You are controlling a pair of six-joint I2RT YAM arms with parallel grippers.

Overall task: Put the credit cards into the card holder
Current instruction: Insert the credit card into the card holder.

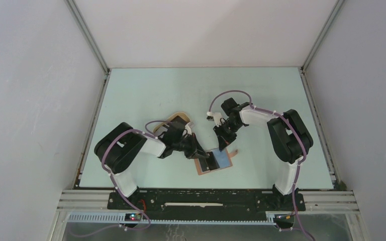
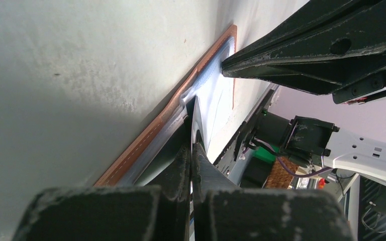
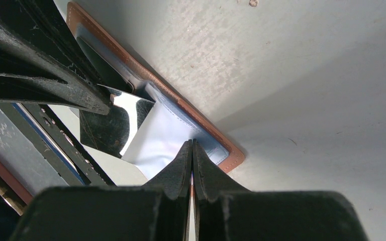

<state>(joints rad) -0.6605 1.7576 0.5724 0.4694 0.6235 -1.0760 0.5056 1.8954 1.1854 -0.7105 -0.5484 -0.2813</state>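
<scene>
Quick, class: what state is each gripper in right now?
Left gripper: closed, holding a dark credit card at the card holder.
Right gripper: closed, tips on the card holder's blue pocket; whether it pinches it cannot be told.

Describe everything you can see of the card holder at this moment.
The card holder lies open and flat on the table, between the two arms near their bases. It looks like reddish-brown leather with a stitched rim and pale blue inner pockets; a small tab sticks out toward the right arm. The shut right gripper rests its tips on the lining; the left gripper holds a glossy dark card at a pocket.
</scene>
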